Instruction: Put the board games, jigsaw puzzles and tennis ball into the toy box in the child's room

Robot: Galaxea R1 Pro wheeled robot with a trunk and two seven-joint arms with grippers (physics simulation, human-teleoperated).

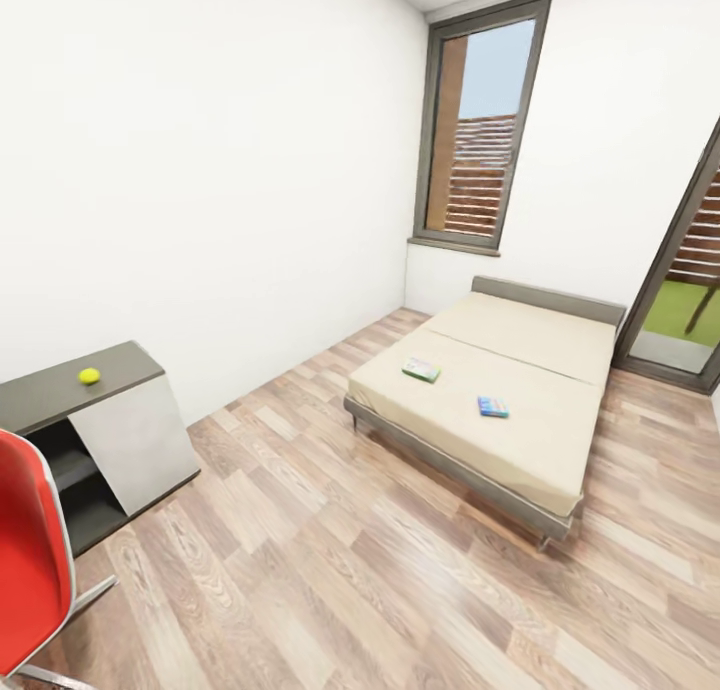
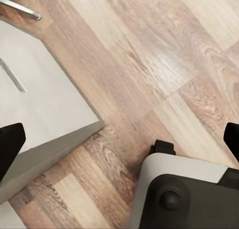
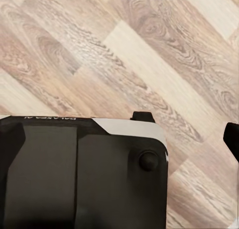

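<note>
Left wrist view: left gripper [image 2: 119, 137] fingers spread wide, holding nothing, over plank floor [image 2: 164, 55] (right gripper [image 3: 119, 134] likewise open); tennis ball [image 1: 89, 375] near table's [image 1: 40, 390] end edge, two board games [image 1: 421, 370] on bed [image 1: 560, 370].

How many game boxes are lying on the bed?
2. A green-and-white game lies near the left side of the bed, and a blue game lies nearer its foot edge, apart from the first. No others show on it.
</note>
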